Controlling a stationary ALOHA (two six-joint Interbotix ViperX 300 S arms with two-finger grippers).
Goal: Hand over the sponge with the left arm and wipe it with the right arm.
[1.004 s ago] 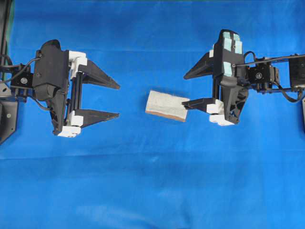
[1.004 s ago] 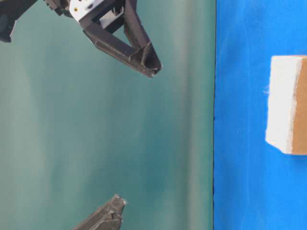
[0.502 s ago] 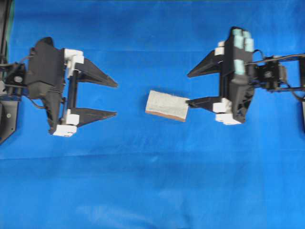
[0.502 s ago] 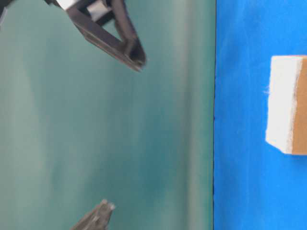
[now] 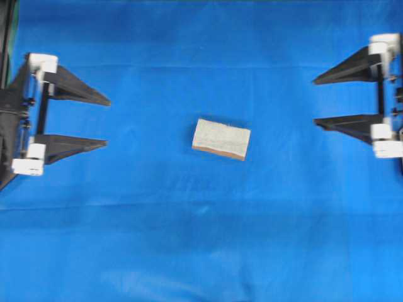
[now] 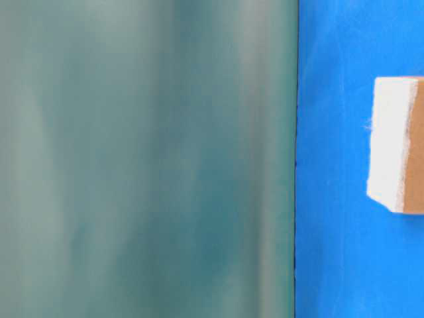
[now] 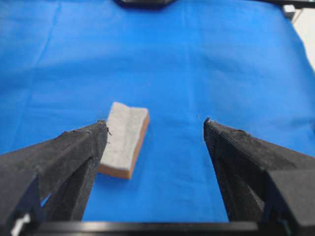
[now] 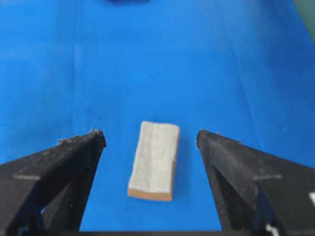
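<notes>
The sponge (image 5: 221, 139), a grey-white speckled block over a thin orange-brown layer, lies flat on the blue cloth at the table's middle, touched by nothing. It also shows as the sponge (image 6: 399, 144), the sponge (image 7: 123, 139) and the sponge (image 8: 154, 160). My left gripper (image 5: 105, 123) stands open at the far left edge, fingers pointing at the sponge from a distance. My right gripper (image 5: 317, 100) stands open at the far right edge, equally far off. Between the left gripper (image 7: 155, 129) fingertips and the right gripper (image 8: 149, 135) fingertips there is only cloth and the distant sponge.
Blue cloth (image 5: 208, 233) covers the whole table. In the table-level view a blurred teal-green backdrop (image 6: 146, 159) fills the left part, with the cloth's edge beside it. A dark arm base (image 7: 142, 2) sits at the far end of the cloth.
Both arms have drawn back outward to the table's edges, away from the sponge. The right finger that hovered high above the sponge's end has moved away. The fingers have gone from the table-level view.
</notes>
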